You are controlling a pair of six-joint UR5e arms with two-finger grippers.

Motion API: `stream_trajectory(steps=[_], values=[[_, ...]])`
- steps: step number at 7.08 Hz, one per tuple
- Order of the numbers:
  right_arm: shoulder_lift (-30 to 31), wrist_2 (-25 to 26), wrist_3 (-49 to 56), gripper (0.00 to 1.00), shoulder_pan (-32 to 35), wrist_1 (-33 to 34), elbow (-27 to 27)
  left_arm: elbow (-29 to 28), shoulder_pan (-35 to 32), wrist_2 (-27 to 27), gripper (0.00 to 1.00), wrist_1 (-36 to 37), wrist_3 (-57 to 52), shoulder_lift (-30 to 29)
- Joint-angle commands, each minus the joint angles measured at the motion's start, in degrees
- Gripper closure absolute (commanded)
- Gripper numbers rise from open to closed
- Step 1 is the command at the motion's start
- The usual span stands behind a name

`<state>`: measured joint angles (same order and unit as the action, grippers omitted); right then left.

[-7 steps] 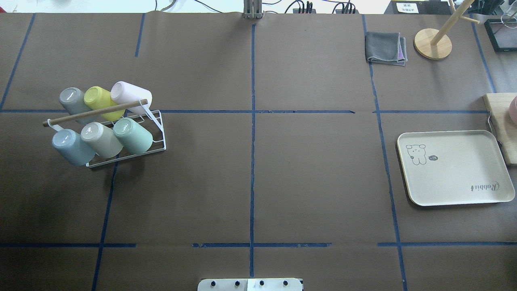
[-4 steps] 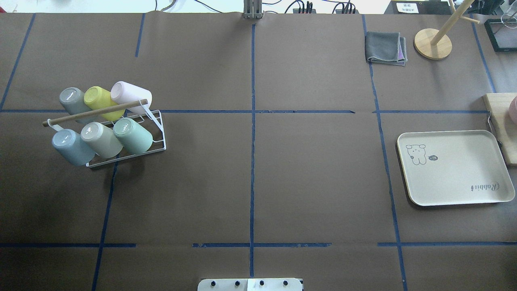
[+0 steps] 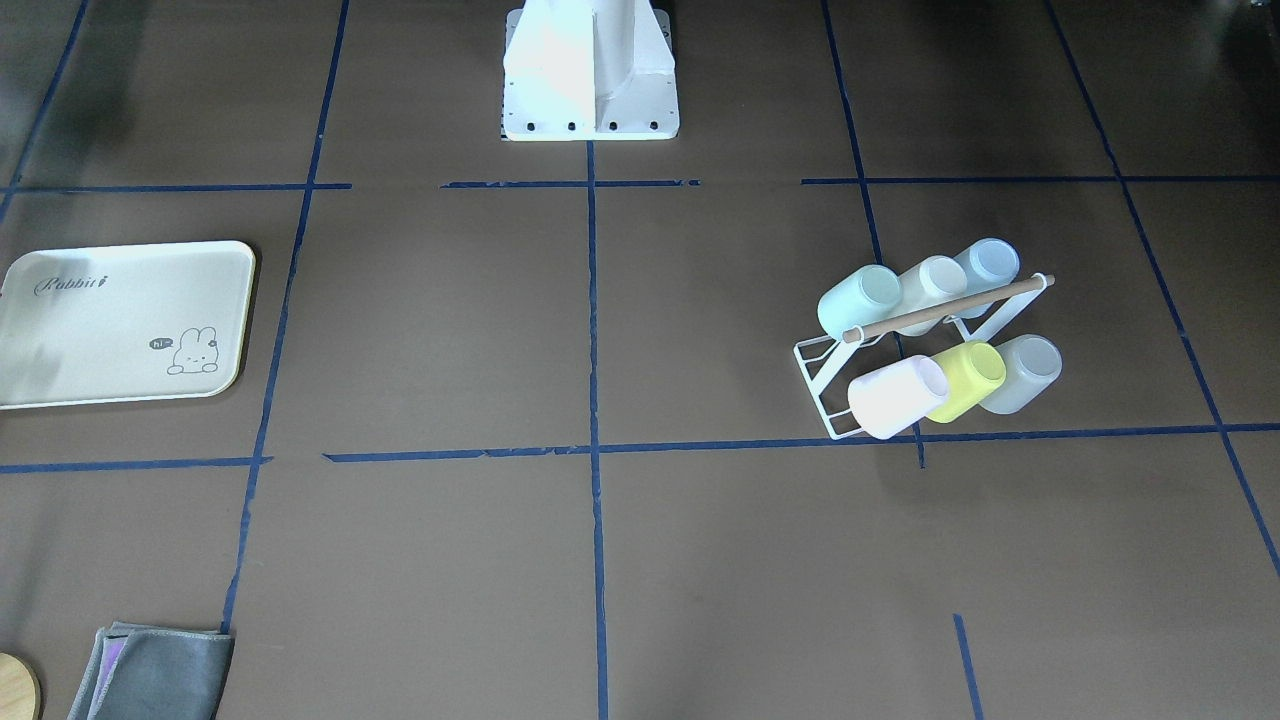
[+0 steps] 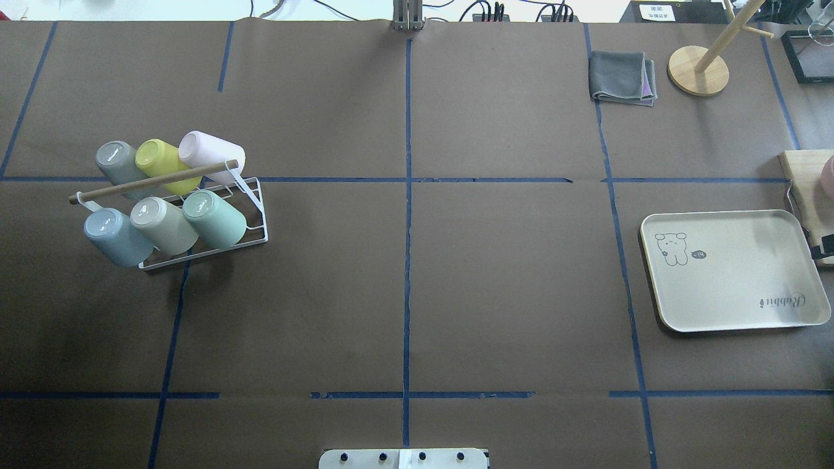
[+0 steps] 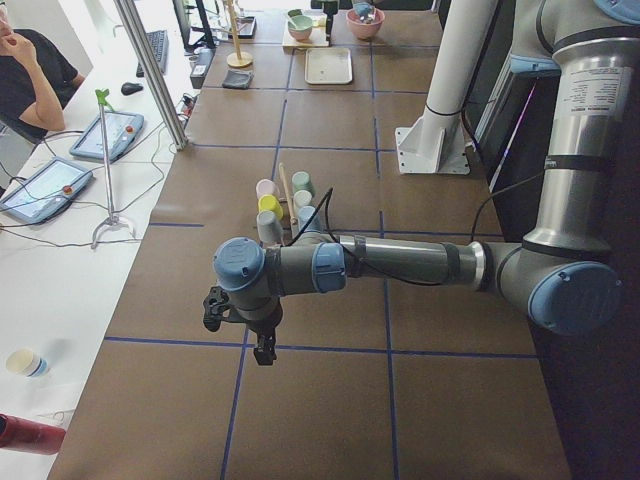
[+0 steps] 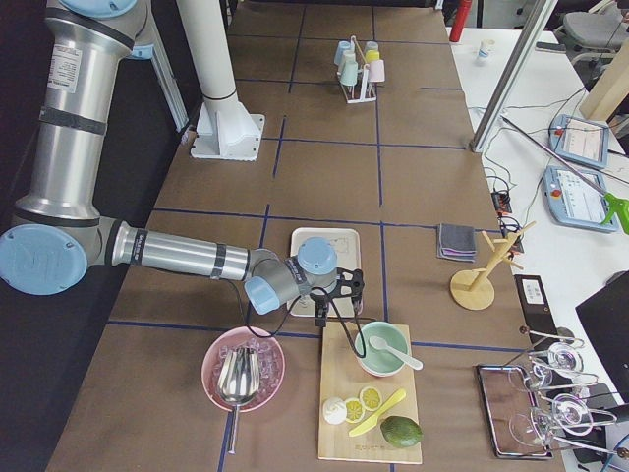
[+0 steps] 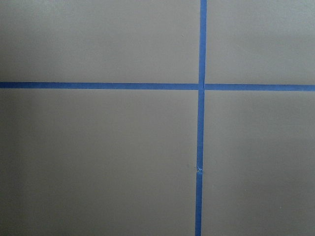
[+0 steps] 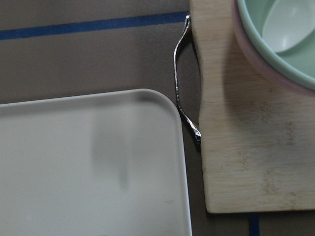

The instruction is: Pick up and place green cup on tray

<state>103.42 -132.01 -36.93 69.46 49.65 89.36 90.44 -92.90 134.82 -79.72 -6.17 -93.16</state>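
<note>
Right claw [image 6: 320, 317] hangs by tray [image 6: 326, 239], opening unclear.

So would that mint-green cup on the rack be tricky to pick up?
Probably light: the green cup looks small and plastic. Its glossy, handleless side may slip in a pinch grip. It leans tilted on the wire rack close beside a beige cup, so pulling it off could nudge that neighbour.

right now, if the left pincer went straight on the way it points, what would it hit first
The left pincer points straight down; its wrist view shows only brown table and blue tape, so likely the table top first.
</note>
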Motion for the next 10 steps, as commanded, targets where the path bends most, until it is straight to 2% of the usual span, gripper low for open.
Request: stream_trajectory(steps=[1,5,6,7,9,10], values=[[0.2,2.2,-1.4,0.00,-2.2,-0.2,-1.5,0.4,0.0,0.1,0.00,0.0,-0.1,0.0],[0.3,2.1,-1.5,0.01,-5.2,-0.2,-3.1,0.8,0.0,0.0,0.00,0.0,-0.1,0.2],[0.2,1.9,-1.5,0.07,-5.8,-0.2,-3.8,0.8,0.0,0.0,0.00,0.0,-0.1,0.2],[0.2,1.8,-1.5,0.26,-6.0,-0.2,-3.9,0.8,0.0,0.0,0.00,0.0,-0.1,0.2],[0.1,1.6,-1.3,0.49,-6.1,-1.0,-3.7,0.9,0.0,-0.1,0.00,0.0,-0.2,0.2],[0.1,1.3,-1.4,0.56,-6.1,-3.2,-3.8,0.9,0.0,-0.1,0.00,0.0,-0.2,0.2]])
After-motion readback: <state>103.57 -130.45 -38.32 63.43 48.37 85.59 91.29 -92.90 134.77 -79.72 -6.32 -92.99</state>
